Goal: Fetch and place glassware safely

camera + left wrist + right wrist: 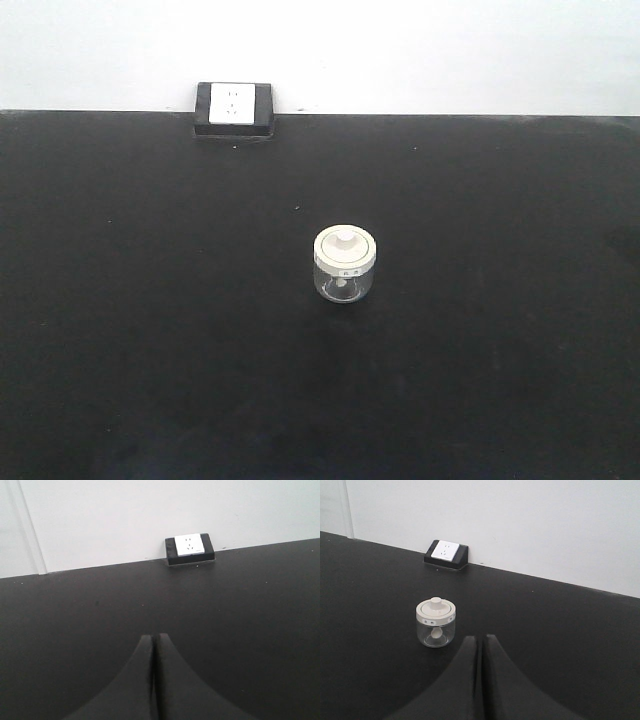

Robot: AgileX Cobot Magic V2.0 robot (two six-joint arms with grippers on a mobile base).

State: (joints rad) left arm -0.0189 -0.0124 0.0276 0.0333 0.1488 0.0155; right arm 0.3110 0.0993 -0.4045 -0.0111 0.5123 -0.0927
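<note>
Glassware, a small squat clear glass jar (345, 266) with cream-white knobbed lid, stands upright well in front of the black-and-white wall socket (234, 107). Left gripper (154, 645) and right gripper (481, 645) are closed, empty. Pinching the smooth wall off-centre could topple it.

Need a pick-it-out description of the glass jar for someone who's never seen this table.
Start at the black tabletop running to the white wall, where a black-framed white power socket sits at the back edge. Well in front of it, slightly to the right in the front view, stands the small squat clear glass jar, upright and alone. Its round cream-white knobbed lid makes it the only pale thing out in the open middle of the dark surface.
</note>
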